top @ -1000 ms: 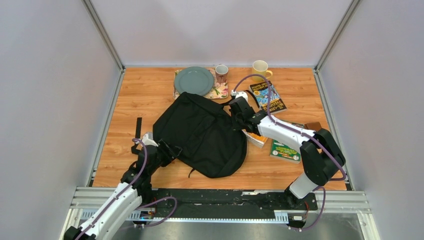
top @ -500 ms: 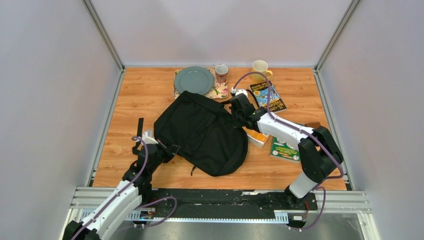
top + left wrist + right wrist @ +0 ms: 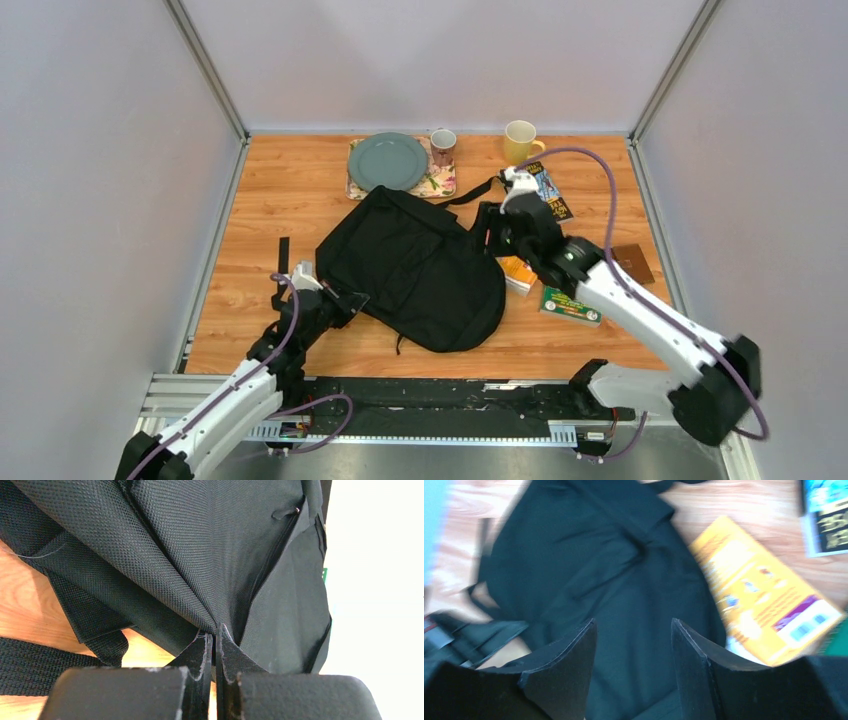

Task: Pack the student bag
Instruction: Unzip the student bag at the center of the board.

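Note:
The student bag (image 3: 420, 265) lies flat in the middle of the table, black and rounded, with one strap (image 3: 281, 255) trailing left. My left gripper (image 3: 345, 300) is at its near-left edge, shut on a fold of the bag's fabric (image 3: 200, 545); the closed jaws (image 3: 214, 632) pinch the cloth. My right gripper (image 3: 490, 232) hovers above the bag's right edge with its jaws open (image 3: 634, 625) and nothing between them; the bag (image 3: 589, 580) shows below them.
A yellow book (image 3: 517, 272) (image 3: 764, 610), a green book (image 3: 570, 303), a dark book (image 3: 552, 198) and a brown wallet (image 3: 632, 263) lie right of the bag. At the back stand a grey plate (image 3: 388, 160), a brown mug (image 3: 443, 145) and a yellow mug (image 3: 520, 140).
My left gripper shut on the bag's near-left edge. My right gripper let go of the bag's right edge, opened and lifted up. The bag shifted slightly right.

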### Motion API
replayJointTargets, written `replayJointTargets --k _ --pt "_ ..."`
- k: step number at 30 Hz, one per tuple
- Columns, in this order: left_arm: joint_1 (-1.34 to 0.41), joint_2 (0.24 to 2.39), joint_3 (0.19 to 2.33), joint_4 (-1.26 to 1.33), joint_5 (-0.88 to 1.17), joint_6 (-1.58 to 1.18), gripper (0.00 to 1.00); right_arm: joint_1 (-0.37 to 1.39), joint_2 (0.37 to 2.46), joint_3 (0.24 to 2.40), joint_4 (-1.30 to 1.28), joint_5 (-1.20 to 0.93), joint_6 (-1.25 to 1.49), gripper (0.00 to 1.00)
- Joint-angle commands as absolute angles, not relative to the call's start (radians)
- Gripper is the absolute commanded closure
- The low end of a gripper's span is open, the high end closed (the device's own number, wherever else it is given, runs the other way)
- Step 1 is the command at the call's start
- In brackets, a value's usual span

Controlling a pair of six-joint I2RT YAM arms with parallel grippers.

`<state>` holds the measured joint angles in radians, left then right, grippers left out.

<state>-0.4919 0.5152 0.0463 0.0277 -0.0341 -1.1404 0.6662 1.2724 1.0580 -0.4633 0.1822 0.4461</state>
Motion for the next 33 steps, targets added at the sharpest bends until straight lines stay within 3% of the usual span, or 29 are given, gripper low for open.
replayJointTargets --k 1,6,10,14,20,33 --pt "-0.528 0.543 0.084 0.081 -0.027 -1.172 1.00 0.849 1.068 0.905 -0.400 0.108 0.634 0.41" --pt "-0.546 0.546 0.117 0.057 -0.041 -1.172 1.00 1.162 1.066 0.816 -0.353 0.233 0.828 0.41" --pt "-0.549 0.535 0.132 0.022 -0.044 -1.164 1.00 1.281 1.086 0.698 -0.204 0.342 0.960 0.43" --pt "-0.549 0.511 0.129 0.005 -0.049 -1.167 1.00 1.417 1.211 0.719 -0.167 0.480 1.064 0.45" --pt "-0.549 0.486 0.124 -0.038 -0.051 -1.170 1.00 1.483 1.434 0.848 -0.184 0.531 1.130 0.48" --pt "-0.549 0.440 0.115 -0.066 -0.038 -1.201 1.00 1.505 1.580 0.888 -0.156 0.657 1.244 0.53"
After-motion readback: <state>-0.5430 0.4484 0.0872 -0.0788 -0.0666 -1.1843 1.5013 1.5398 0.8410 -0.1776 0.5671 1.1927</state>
